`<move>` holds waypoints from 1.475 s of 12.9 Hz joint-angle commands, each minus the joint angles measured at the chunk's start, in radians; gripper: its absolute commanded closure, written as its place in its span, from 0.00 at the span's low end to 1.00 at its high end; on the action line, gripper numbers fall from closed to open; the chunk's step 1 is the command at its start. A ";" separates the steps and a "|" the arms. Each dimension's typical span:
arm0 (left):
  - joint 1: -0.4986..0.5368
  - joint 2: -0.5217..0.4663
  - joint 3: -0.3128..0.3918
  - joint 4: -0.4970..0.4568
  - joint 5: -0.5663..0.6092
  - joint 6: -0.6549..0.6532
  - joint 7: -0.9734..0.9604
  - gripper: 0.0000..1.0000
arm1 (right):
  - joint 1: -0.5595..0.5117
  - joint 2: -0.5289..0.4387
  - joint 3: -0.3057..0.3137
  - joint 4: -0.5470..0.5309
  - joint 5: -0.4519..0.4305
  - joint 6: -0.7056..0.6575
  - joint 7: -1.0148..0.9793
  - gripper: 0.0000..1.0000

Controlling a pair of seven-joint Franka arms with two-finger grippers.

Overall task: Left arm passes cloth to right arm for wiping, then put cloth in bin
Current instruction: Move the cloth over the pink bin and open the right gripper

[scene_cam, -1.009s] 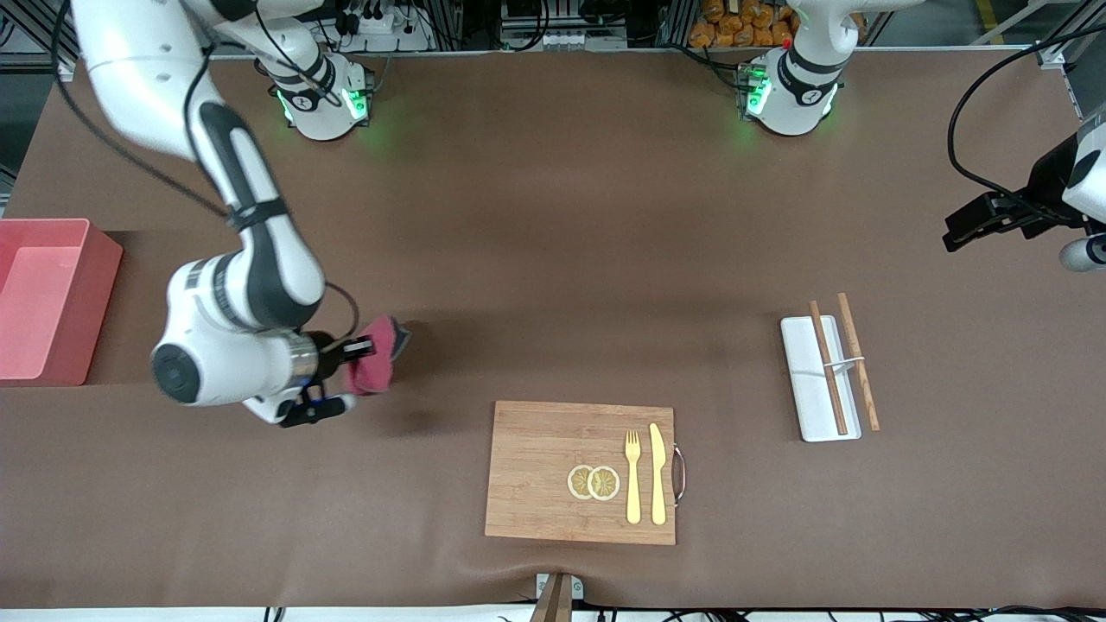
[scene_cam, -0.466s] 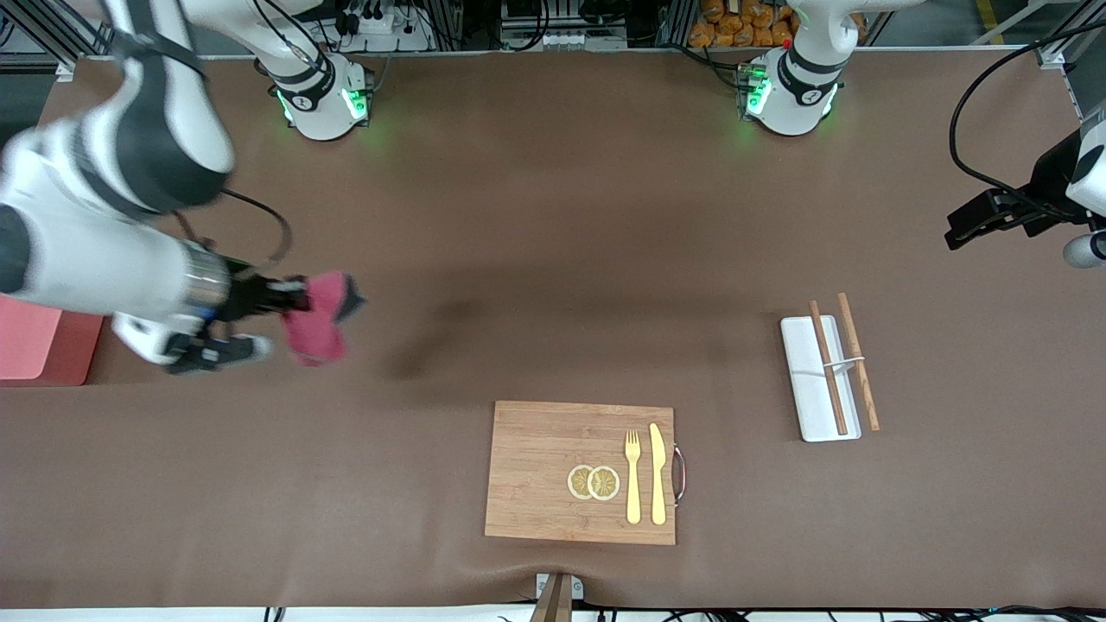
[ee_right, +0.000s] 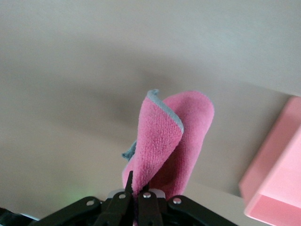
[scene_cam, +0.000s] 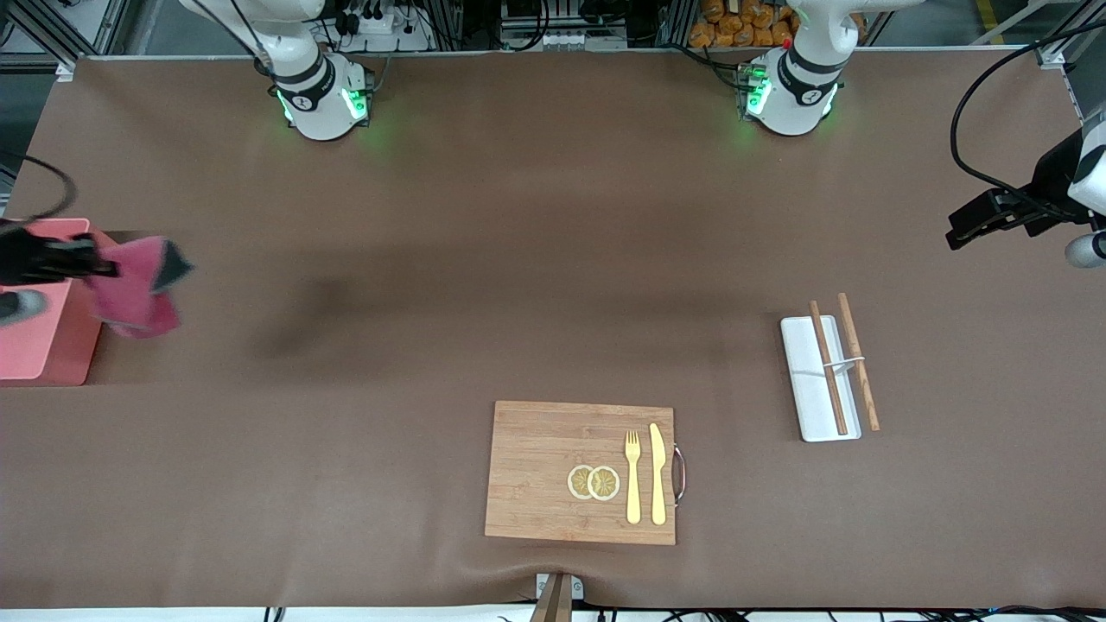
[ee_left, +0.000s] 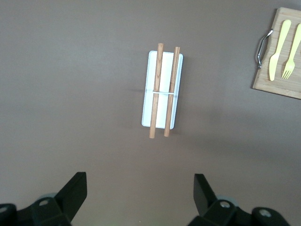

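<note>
Nearest the front camera, a rectangular bamboo cutting board [scene_cam: 580,472] with a metal handle lies on the brown-covered desk [scene_cam: 484,259]. On it are two round lemon slices [scene_cam: 593,482], a pale yellow plastic fork [scene_cam: 633,476] and a matching yellow knife [scene_cam: 658,473] side by side. Farther from the camera and toward the left arm's end, a flat white rectangular tray [scene_cam: 817,377] carries one brown wooden chopstick [scene_cam: 828,367], with a second chopstick [scene_cam: 858,361] along its edge.

At the right arm's end stands the pink translucent plastic rectangular bin [scene_cam: 34,333]. The right gripper [scene_cam: 82,266] is in the air at the bin's edge, clamped tight on the small crimson-pink cloth with a dark grey edge [scene_cam: 136,284]. The cloth hangs folded from the gripper, partly over the bin's wall and partly over the bare desk beside it. In the right wrist view the cloth [ee_right: 168,141] stands up from the closed fingertips with the bin's corner [ee_right: 277,174] beside it.

The left gripper [ee_left: 141,197] waits high over the desk at the left arm's end, spread fully wide and holding nothing, with the white tray [ee_left: 162,89] in its wrist view.
</note>
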 commanded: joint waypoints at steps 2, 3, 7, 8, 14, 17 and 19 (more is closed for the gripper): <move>0.004 -0.022 0.002 -0.019 -0.016 0.006 -0.002 0.00 | -0.205 0.037 0.022 0.039 -0.089 0.019 -0.235 1.00; 0.007 -0.018 0.002 -0.018 -0.016 0.006 -0.001 0.00 | -0.246 0.051 0.022 0.040 -0.124 0.053 -0.285 1.00; 0.013 -0.017 0.011 -0.016 -0.016 0.008 0.007 0.00 | -0.384 0.181 0.022 0.042 -0.209 0.295 -0.431 1.00; 0.025 -0.018 0.010 -0.015 -0.021 0.008 0.014 0.00 | -0.406 0.214 0.024 0.042 -0.211 0.347 -0.451 1.00; 0.041 -0.018 0.010 -0.021 -0.065 0.006 0.008 0.00 | -0.429 0.251 0.037 0.042 -0.180 0.387 -0.464 0.00; 0.041 -0.017 0.009 -0.019 -0.065 0.006 0.010 0.00 | -0.345 0.170 0.056 0.042 -0.105 0.323 -0.412 0.00; 0.041 -0.017 0.009 -0.019 -0.065 0.006 0.010 0.00 | -0.227 0.107 0.054 0.040 -0.114 0.251 -0.287 0.00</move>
